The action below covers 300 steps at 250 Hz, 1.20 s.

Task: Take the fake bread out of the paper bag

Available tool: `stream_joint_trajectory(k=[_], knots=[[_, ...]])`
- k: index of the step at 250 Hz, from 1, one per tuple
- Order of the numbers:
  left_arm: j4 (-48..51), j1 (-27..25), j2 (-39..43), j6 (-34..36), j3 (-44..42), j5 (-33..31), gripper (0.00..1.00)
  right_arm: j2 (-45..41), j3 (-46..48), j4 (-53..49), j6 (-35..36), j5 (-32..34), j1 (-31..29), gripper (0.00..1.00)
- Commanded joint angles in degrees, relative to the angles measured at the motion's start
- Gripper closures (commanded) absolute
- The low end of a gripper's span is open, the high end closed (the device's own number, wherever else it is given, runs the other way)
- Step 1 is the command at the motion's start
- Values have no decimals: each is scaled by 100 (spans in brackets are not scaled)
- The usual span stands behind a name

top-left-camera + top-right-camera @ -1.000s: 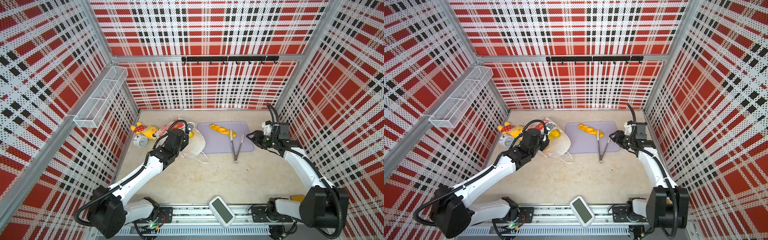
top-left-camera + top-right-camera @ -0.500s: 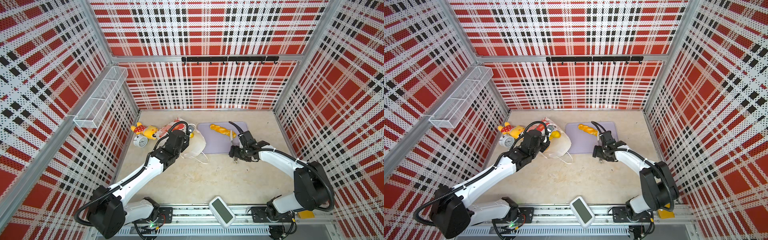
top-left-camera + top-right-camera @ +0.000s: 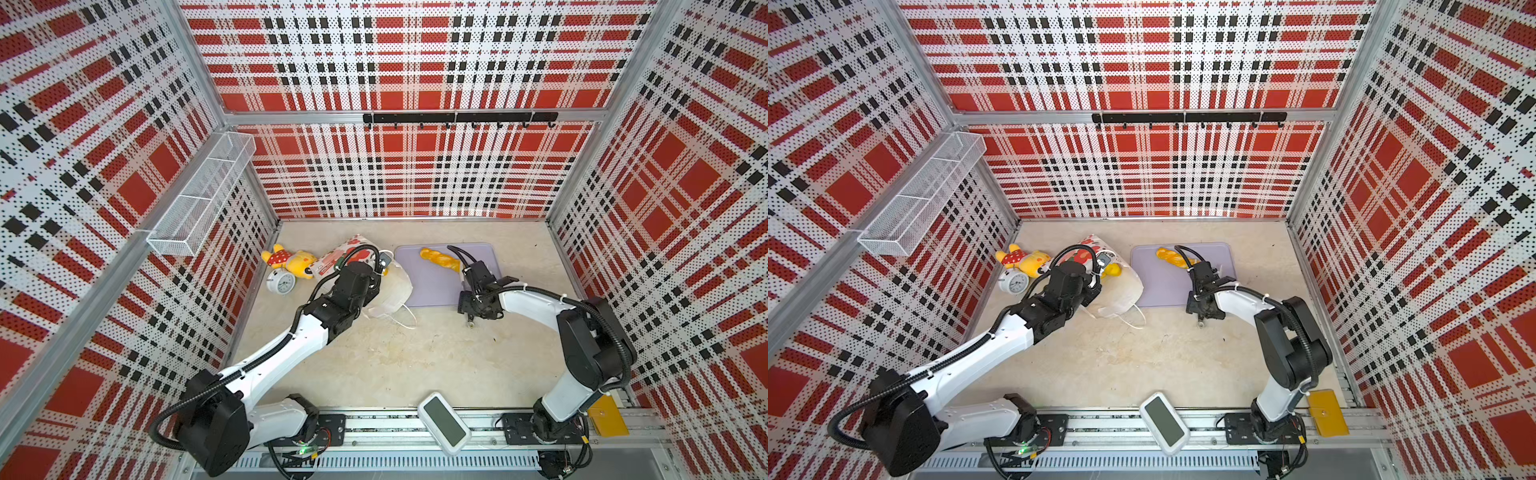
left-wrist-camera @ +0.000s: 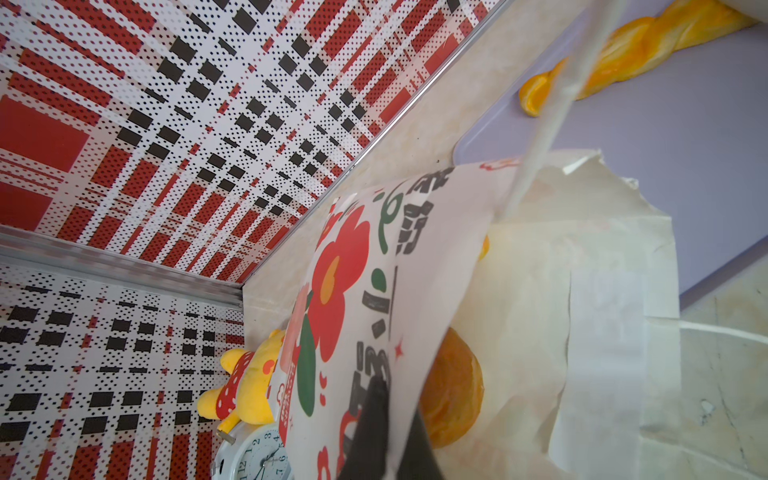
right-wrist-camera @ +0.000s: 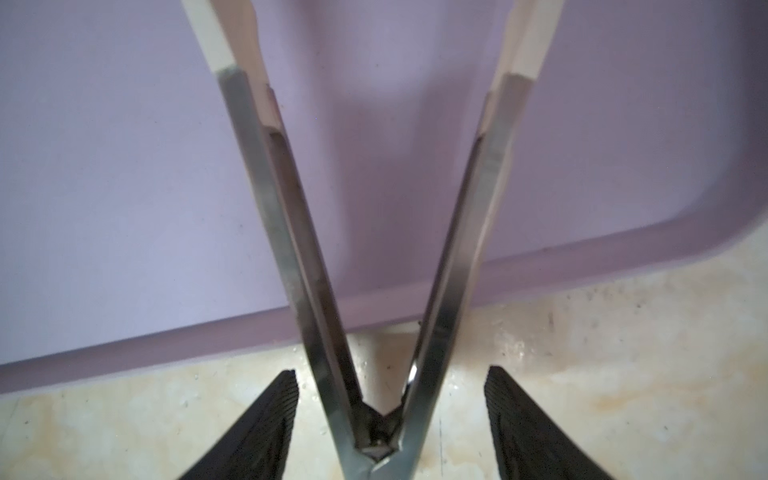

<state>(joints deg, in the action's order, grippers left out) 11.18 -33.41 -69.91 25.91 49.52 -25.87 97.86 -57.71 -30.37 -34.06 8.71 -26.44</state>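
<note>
**A:** Well, where do we stand on the tabletop [image 3: 415, 365]?

**B:** We have the purple board [image 3: 432, 291] at the back. The paper bag [image 3: 395, 286] lies on its side beside it, with its torn rim over the board's edge. Our left pincer [image 4: 390, 415] is pressed together on the bag's upper wall, lifting the mouth.

**A:** And the tongs [image 5: 286, 249]?

**B:** They lie half on the board, with the hinge end on the tabletop. Our right pincer [image 5: 390, 374] is spread on either side of that hinge and touches neither arm. We should centre a little ahead of the hinge and close gently, so the tongs neither twist nor skid.

**A:** The fake bread [image 3: 1173, 257]?

**B:** One twisted loaf [image 3: 440, 258] is on the board. A round bun [image 4: 451, 399] sits inside the bag, and we'd guess there is more behind it. We'd hold the mouth high for the tongs.
</note>
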Motion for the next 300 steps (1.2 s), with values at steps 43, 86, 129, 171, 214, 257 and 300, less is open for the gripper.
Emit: stream_joint_trajectory(k=[43, 86, 129, 171, 214, 257, 300], knots=[[-134, -69, 18, 63, -48, -191, 100, -424, -50, -226, 141, 420, -169, 57], [-168, -68, 25, 60, -79, -173, 100, -1386, 120, -554, 294, 509, -152, 62], [-186, -62, 20, -6, -80, -136, 100, -1958, -25, -997, 504, 444, -73, 64], [-200, -69, 15, -7, -91, -137, 100, -2216, -74, -1142, 632, -4, 159, 64], [-218, -72, 23, -13, -117, -129, 100, -2544, -227, -1235, 732, -670, 226, 70], [-187, -95, 55, -16, -109, -146, 100, -2965, -384, -1487, 796, -1396, 226, 71], [-70, -105, 139, -83, -105, -147, 100, -3396, -440, -1724, 664, -2157, 187, 72]])
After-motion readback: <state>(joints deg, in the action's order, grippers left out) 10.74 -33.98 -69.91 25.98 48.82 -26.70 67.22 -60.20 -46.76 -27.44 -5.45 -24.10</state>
